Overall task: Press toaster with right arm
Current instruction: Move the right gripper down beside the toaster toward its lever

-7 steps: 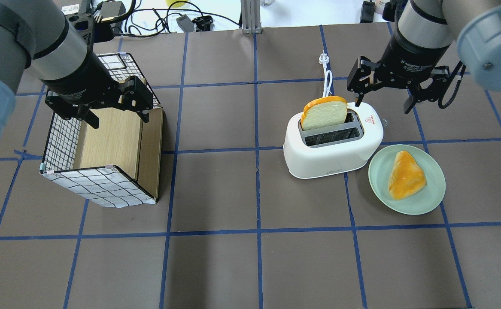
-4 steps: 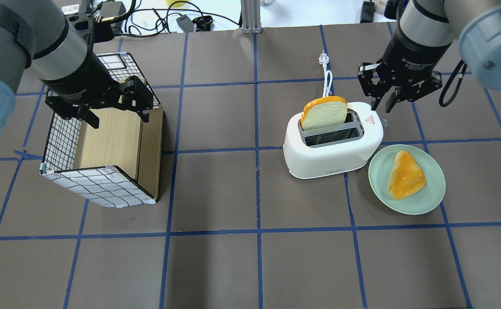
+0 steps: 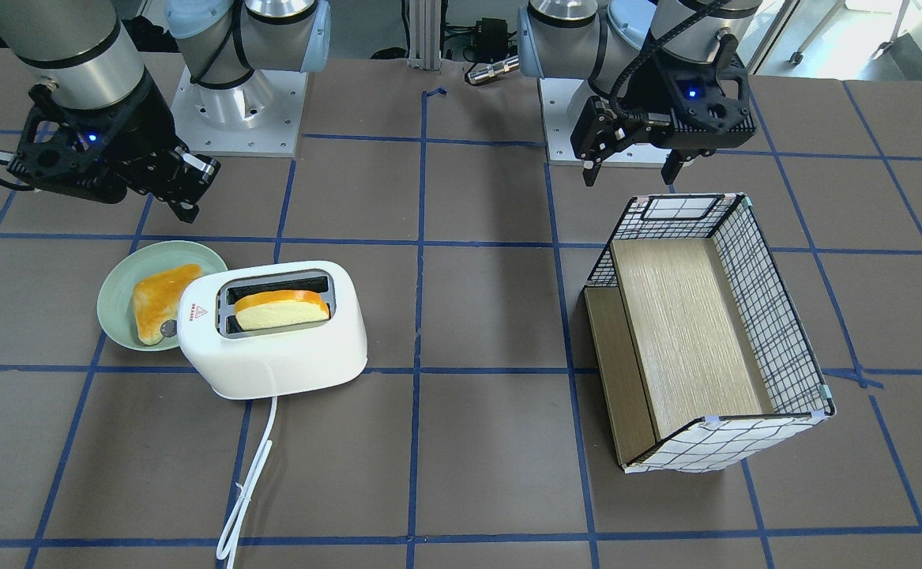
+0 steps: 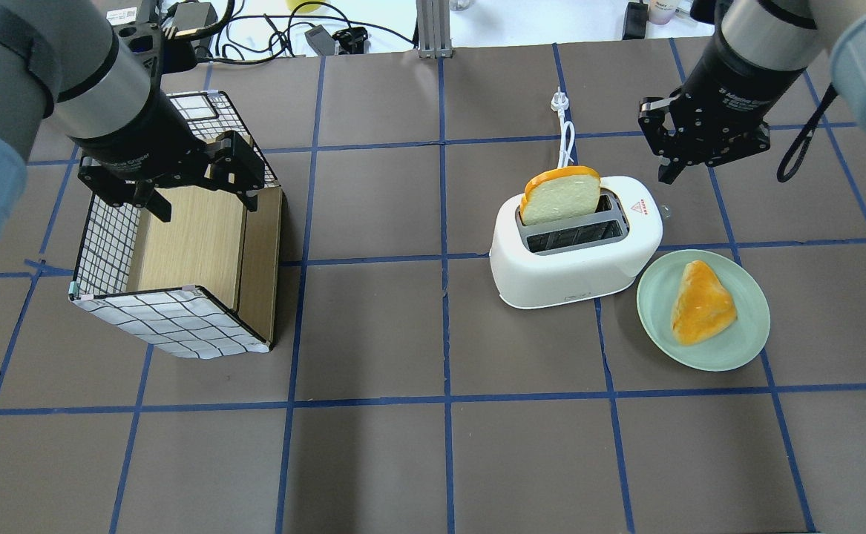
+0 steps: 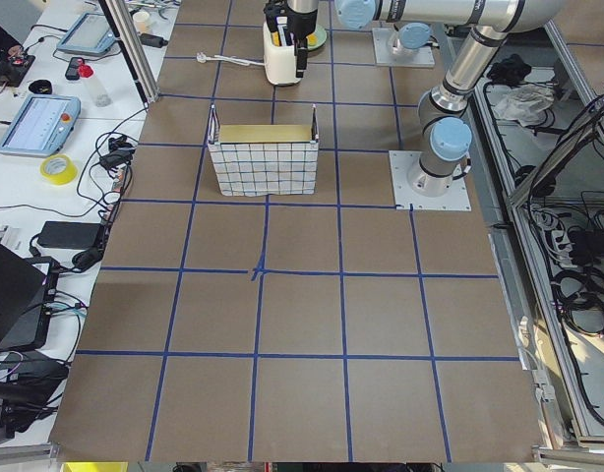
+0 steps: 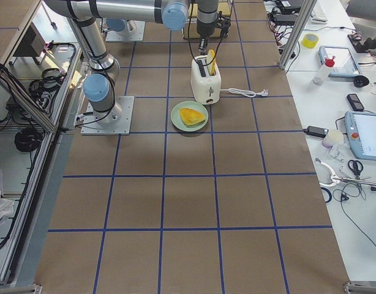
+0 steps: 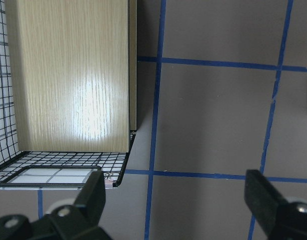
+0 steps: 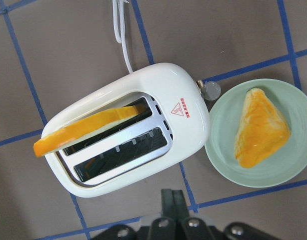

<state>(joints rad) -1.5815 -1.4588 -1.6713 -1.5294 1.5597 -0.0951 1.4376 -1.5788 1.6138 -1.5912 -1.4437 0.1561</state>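
closed right end effector (image 4: pixel 668 170) hovers near the toaster (image 4: pixel 577 271), not touching.

The white two-slot toaster (image 4: pixel 577 256) stands upright on the desk (image 4: pixel 373 460), a bread slice (image 4: pixel 560 196) sticking up from the slot farther from the robot. The right arm (image 4: pixel 755 52) hangs its end effector (image 4: pixel 666 172), fingers together, near the toaster's knob (image 8: pixel 211 90) end, not touching.

Right gripper (image 4: pixel 668 172) hangs just off the toaster's (image 4: pixel 577 252) knob end, open air between them. Knob (image 8: pixel 211 90) side is tight: green plate (image 4: pixel 744 348) with pastry (image 4: pixel 702 302) sits just beside it. Bread slice (image 4: pixel 560 194) juts up from the far slot. Cord (image 4: pixel 568 141) trails behind. Basket (image 4: pixel 173 326) under left gripper (image 4: pixel 202 204), well apart.
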